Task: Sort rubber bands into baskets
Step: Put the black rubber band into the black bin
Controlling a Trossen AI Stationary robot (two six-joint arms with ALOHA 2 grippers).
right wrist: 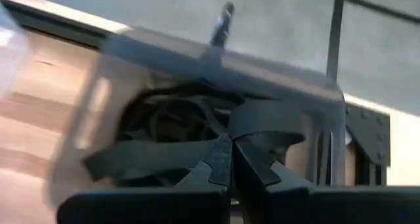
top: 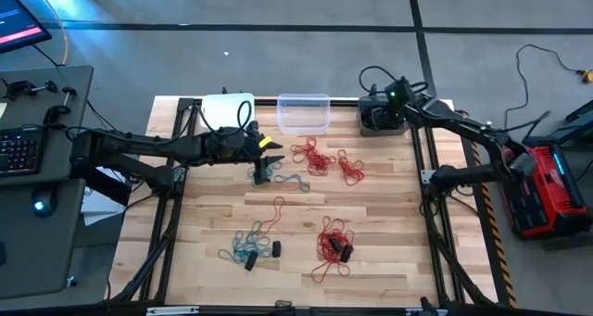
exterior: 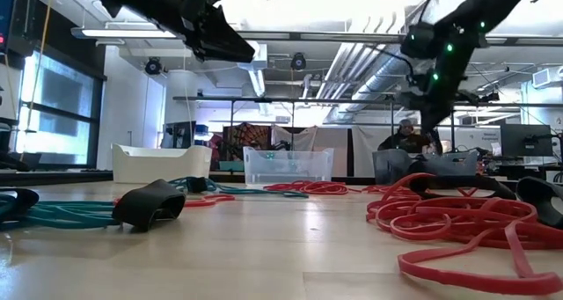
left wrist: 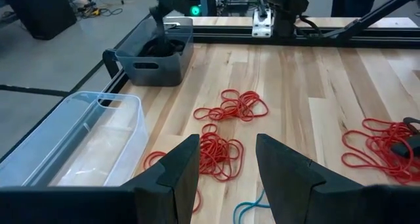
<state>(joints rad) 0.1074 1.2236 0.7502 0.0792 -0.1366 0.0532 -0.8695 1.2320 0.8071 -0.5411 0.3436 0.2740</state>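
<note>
Three baskets stand along the far edge: white [top: 227, 107], clear [top: 303, 112] and dark grey [top: 371, 126]. Red rubber bands [top: 313, 156] lie in bunches before the clear basket and near the front [top: 334, 242]. Teal bands [top: 243, 249] with some black ones lie front left. My left gripper [top: 271, 149] hovers open and empty above the table, just left of the red bunches [left wrist: 216, 152]. My right gripper [right wrist: 230, 152] is shut inside the dark grey basket [left wrist: 154, 69] among black bands. My right gripper pinches black rubber bands [right wrist: 262, 129] between its two fingertips, coming down into the dark grey basket from above. The bands spread to either side of the tips and lie on others in the basket. How many bands it has cannot be told.
A teal and black bunch [top: 271, 175] lies just below my left gripper, and a loose red strand [top: 276, 209] lies mid-table. The arms' frame rails run along both table sides. A desk with a keyboard [top: 18, 149] stands at the left.
</note>
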